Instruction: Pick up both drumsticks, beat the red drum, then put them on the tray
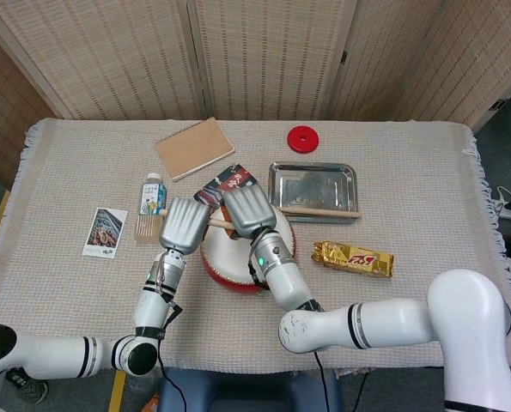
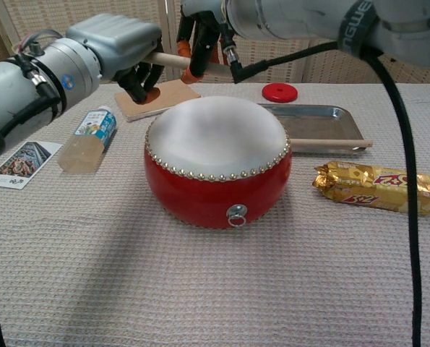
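Here the left hand (image 2: 124,47) is curled around a drumstick (image 2: 173,61), holding it level above the far left edge of the red drum (image 2: 217,165). The right hand (image 2: 204,32) hangs just beside it, its orange-tipped fingers (image 2: 194,72) closed over the same stick further along, so both hands grip one stick between them. From the head view the two hands, left (image 1: 184,225) and right (image 1: 246,211), sit side by side over the far half of the drum (image 1: 238,257), with a short piece of the stick (image 1: 216,222) showing between them.

The second drumstick (image 2: 334,144) lies across the near rim of the metal tray (image 2: 323,119), just behind and to the right of the drum; in the head view it (image 1: 319,210) crosses the tray (image 1: 313,184) along its near edge.

Near the tray's front lies a gold snack packet (image 2: 381,187). A red disc (image 2: 280,92) rests beyond the tray. Left of the drum a small bottle (image 2: 89,139) lies on its side, a photo card (image 2: 23,163) to the left of it, and a brown notebook (image 1: 194,148) sits at the back. All rest on a woven tablecloth (image 2: 200,289).
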`<state>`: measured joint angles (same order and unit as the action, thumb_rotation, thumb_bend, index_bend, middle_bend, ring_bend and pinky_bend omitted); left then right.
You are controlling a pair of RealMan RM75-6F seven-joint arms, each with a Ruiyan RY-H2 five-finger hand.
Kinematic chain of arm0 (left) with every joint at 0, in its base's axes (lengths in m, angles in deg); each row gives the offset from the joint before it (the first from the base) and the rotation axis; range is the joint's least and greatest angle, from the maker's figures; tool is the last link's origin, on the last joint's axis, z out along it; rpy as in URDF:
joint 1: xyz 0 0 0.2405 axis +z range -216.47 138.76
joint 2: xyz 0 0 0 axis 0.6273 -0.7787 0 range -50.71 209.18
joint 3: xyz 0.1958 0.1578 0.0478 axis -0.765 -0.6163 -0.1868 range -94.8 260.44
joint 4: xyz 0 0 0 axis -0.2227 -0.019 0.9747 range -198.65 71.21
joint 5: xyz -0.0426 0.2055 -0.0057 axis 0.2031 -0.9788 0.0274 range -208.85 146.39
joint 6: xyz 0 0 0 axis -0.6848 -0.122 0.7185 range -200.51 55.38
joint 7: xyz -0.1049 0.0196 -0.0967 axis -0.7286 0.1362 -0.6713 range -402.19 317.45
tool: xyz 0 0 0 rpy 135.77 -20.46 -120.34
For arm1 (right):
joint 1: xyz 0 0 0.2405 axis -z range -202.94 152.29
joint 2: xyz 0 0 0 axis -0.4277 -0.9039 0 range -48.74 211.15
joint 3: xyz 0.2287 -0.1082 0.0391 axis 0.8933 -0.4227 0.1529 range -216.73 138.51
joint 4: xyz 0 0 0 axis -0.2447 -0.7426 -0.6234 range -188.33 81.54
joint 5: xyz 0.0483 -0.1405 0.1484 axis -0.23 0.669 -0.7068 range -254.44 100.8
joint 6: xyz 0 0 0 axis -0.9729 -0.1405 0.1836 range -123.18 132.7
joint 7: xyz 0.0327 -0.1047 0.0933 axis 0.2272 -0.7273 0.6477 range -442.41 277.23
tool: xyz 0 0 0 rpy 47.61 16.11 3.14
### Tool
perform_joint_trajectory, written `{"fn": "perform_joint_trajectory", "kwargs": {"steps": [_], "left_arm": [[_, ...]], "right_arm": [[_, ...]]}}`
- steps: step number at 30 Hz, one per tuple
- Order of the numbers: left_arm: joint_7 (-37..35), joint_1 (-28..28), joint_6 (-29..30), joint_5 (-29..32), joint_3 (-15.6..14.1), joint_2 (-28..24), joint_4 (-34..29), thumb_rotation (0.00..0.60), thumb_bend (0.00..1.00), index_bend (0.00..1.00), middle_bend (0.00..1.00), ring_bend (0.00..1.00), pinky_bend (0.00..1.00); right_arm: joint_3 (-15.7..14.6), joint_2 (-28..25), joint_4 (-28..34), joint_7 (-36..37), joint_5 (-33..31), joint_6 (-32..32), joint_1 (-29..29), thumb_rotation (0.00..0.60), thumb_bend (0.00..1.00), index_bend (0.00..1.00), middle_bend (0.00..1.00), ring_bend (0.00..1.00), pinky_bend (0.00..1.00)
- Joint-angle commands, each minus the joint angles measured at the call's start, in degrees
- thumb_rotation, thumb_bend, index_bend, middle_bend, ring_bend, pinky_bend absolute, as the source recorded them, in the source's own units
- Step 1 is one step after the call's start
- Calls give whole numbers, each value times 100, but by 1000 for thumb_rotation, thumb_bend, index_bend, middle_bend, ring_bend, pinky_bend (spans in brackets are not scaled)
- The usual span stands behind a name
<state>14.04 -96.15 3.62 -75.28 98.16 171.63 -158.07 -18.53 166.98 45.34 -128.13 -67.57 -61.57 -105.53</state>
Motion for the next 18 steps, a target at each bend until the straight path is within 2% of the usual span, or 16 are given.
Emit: {"fn": "perform_joint_trajectory", "kwargs": {"steps": [1, 6, 11, 18], "left_arm": [[18, 1, -7, -23, -16, 8, 27, 600, 413, 499, 705, 679, 1000], [32, 10, -66, 24, -3, -8, 28, 600, 411, 395, 570, 552, 898], [46, 13, -112, 53, 7, -40, 34, 600, 408, 294, 449, 436, 735], [47, 12, -143, 52, 13, -68, 16, 600, 408, 201, 298, 275, 528]], "right_arm": [[15, -3, -2, -12, 1, 18, 17, 600, 311, 839, 787, 591, 608], [6, -16, 16, -89, 17, 11, 48, 600, 311, 865, 804, 604, 612], [11, -48, 18, -144, 9, 4, 87, 600, 310, 873, 808, 607, 613], [-3, -62, 46, -232, 15, 6, 117, 600, 311, 877, 810, 610, 615]]}}
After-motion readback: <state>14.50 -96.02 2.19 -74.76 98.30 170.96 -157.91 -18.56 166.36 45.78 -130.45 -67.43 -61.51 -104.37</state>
